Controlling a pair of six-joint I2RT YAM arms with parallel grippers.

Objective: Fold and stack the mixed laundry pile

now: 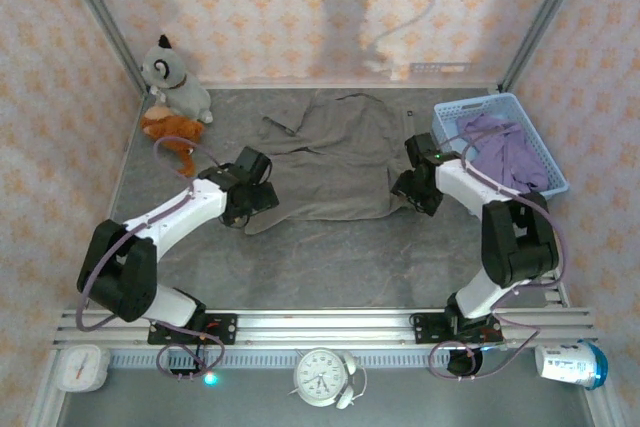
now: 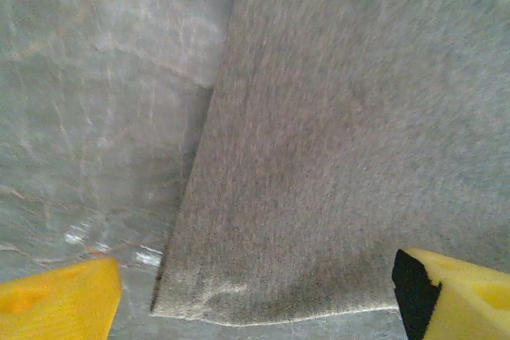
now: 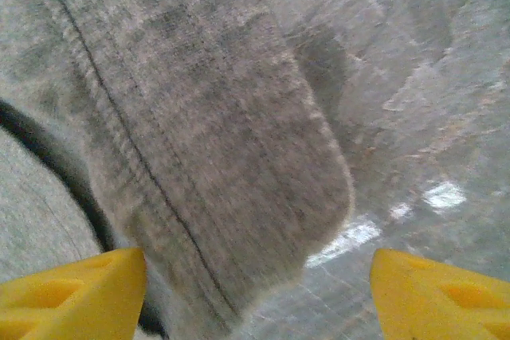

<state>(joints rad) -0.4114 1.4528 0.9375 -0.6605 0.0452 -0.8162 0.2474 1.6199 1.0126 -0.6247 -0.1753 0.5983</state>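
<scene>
Taupe cloth, the smaller garment [image 1: 330,152], lies spread flat at the middle of the grey worktop [image 1: 330,257], with a sleeve trailing toward 10 o'clock. The lavender garment [image 1: 500,152] sits bunched inside the light blue basket [image 1: 480,100] at 2 o'clock on the worktop. The left end effector [image 1: 262,197] is at the taupe garment's 7 o'clock corner. Its yellow fingers [image 2: 56,300] are spread apart and the hem corner lies loose between them (nothing clamped). The right end effector [image 1: 410,190] is at the 5 o'clock corner, its fingers [image 3: 72,292] likewise apart above a rounded fold of the same cloth. 2 plush toys [image 1: 175,97] sit at 10 o'clock.
</scene>
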